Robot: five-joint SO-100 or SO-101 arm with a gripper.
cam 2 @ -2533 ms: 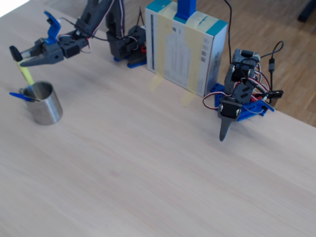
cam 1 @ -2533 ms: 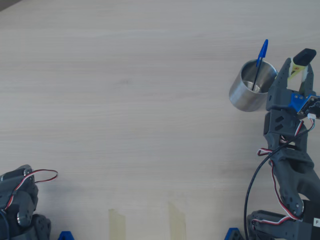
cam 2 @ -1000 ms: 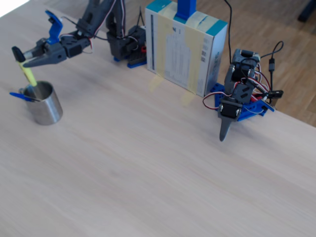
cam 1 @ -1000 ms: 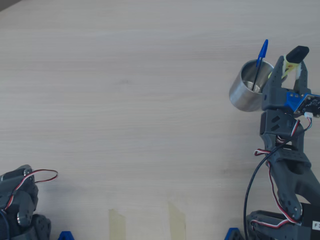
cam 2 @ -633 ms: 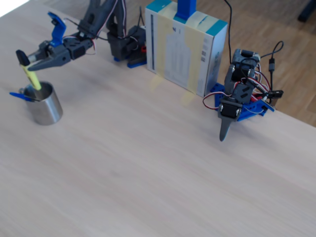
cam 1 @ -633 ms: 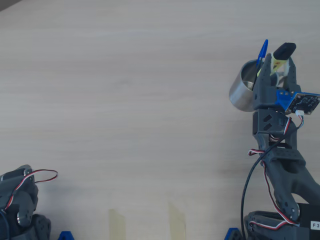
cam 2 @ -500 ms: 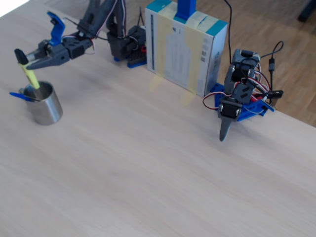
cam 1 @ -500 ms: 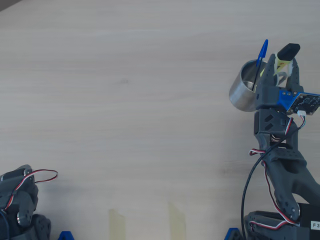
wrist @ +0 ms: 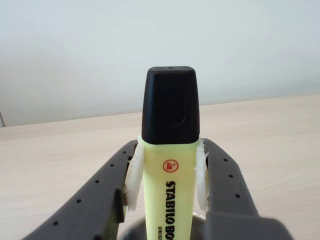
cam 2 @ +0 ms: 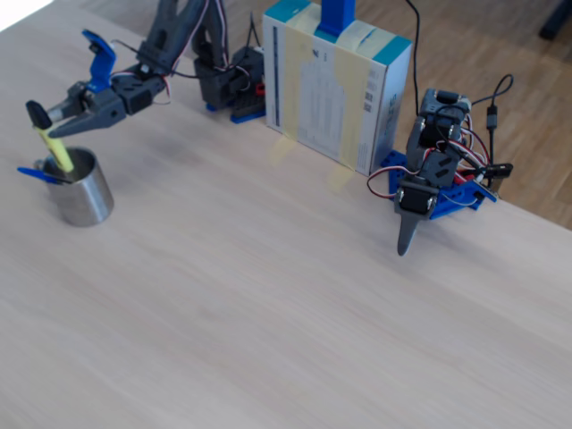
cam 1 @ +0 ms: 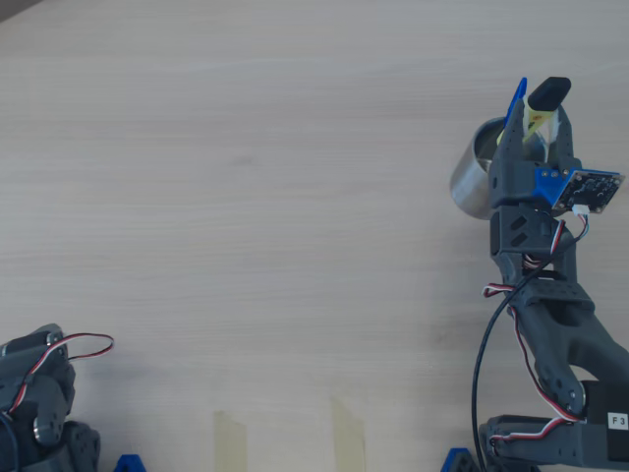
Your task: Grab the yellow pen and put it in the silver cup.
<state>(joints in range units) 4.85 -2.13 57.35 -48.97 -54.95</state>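
Note:
My gripper (cam 1: 536, 126) is shut on the yellow pen (cam 1: 539, 110), a thick highlighter with a black cap. In the wrist view the pen (wrist: 170, 190) stands upright between the two white-padded jaws of the gripper (wrist: 167, 172), cap up. In the fixed view the gripper (cam 2: 49, 121) holds the pen (cam 2: 55, 147) tilted, with its lower end inside the mouth of the silver cup (cam 2: 85, 197). The cup (cam 1: 470, 182) stands at the right of the overhead view, just left of my arm. Its rim (wrist: 131, 231) shows at the bottom of the wrist view.
A blue-capped thin pen (cam 2: 32, 173) sticks out of the cup; it also shows in the overhead view (cam 1: 517, 98). A second arm (cam 2: 429, 183) rests folded at the right, next to a white and teal box (cam 2: 340, 80). Two tape strips (cam 1: 231, 438) lie near the front edge.

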